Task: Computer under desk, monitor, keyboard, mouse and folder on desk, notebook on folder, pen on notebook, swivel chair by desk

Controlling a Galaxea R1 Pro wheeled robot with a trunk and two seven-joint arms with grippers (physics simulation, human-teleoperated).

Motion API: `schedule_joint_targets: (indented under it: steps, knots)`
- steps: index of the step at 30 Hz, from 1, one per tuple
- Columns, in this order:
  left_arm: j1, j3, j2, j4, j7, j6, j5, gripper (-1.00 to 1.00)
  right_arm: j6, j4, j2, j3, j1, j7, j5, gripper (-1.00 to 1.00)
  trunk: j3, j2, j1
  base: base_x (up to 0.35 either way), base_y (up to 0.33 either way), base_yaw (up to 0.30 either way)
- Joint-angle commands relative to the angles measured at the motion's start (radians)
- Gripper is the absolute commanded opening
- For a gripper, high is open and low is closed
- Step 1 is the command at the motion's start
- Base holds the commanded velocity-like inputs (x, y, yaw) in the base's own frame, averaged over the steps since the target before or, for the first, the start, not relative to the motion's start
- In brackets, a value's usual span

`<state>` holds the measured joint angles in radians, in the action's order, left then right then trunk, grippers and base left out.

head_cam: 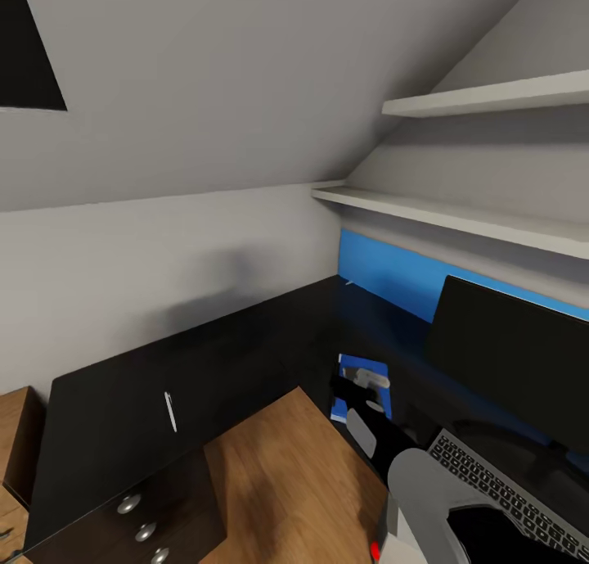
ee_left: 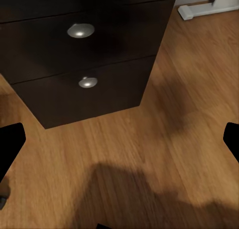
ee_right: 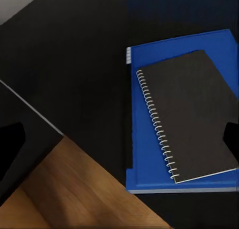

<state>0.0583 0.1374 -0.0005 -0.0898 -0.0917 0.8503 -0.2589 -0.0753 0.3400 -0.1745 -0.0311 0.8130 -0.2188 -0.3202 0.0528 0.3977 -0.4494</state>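
Hovering with its jaws spread and empty, the right gripper [ee_right: 119, 139] hung above the small dark grey spiral-bound notebook [ee_right: 189, 114], stacked on the flat bright blue folder [ee_right: 144, 154] on the glossy black surface [ee_right: 74, 64]. The thin whitish pen [head_cam: 170, 411] lay well apart on that surface; light, slick and prone to roll, it probably wanted a mid-shaft pinch. The left gripper [ee_left: 119, 139] hung over wooden floor [ee_left: 149, 154], jaws also apart.

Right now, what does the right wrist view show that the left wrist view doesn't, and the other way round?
Right wrist view alone: the dark grey spiral-bound notebook lying on the flat bright blue folder, both on the glossy black desk top. Left wrist view alone: the desk's black drawer unit with round silver knobs, and a white base on the floor. Both share the brown wooden floor and dark fingers at the picture's edges, set wide apart with nothing between them.
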Motion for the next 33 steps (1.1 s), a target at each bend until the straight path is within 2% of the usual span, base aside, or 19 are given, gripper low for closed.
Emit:
schedule_joint_targets:
  steps: [1,7,13,22,33]
  knots:
    - [0.001,0.007,0.0,0.001,-0.01,0.002,-0.003,1.0,-0.007,-0.001,0.0,-0.005,0.001,-0.006,-0.007,1.0,0.002,0.002,-0.001,0.0,0.0,0.0]
    - [0.001,0.007,0.0,0.001,-0.01,0.002,-0.003,1.0,-0.05,-0.021,0.0,-0.01,0.0,-0.015,0.0,1.0,0.002,0.002,-0.001,0.0,0.0,0.0]
    - [0.001,0.008,0.002,0.001,-0.008,0.003,-0.004,1.0,-0.055,-0.05,0.0,-0.015,0.0,-0.03,-0.001,1.0,0.002,0.002,-0.001,0.0,0.0,0.0]
    - [0.001,0.009,0.003,0.001,-0.009,0.003,-0.005,1.0,-0.051,-0.074,0.0,-0.018,0.0,-0.116,0.001,1.0,0.002,0.002,-0.001,0.0,0.0,0.0]
    - [0.001,0.01,0.004,0.001,-0.01,0.003,-0.005,1.0,-0.054,0.018,0.0,-0.024,0.0,-0.129,0.007,1.0,0.002,0.002,-0.001,0.0,0.0,0.0]
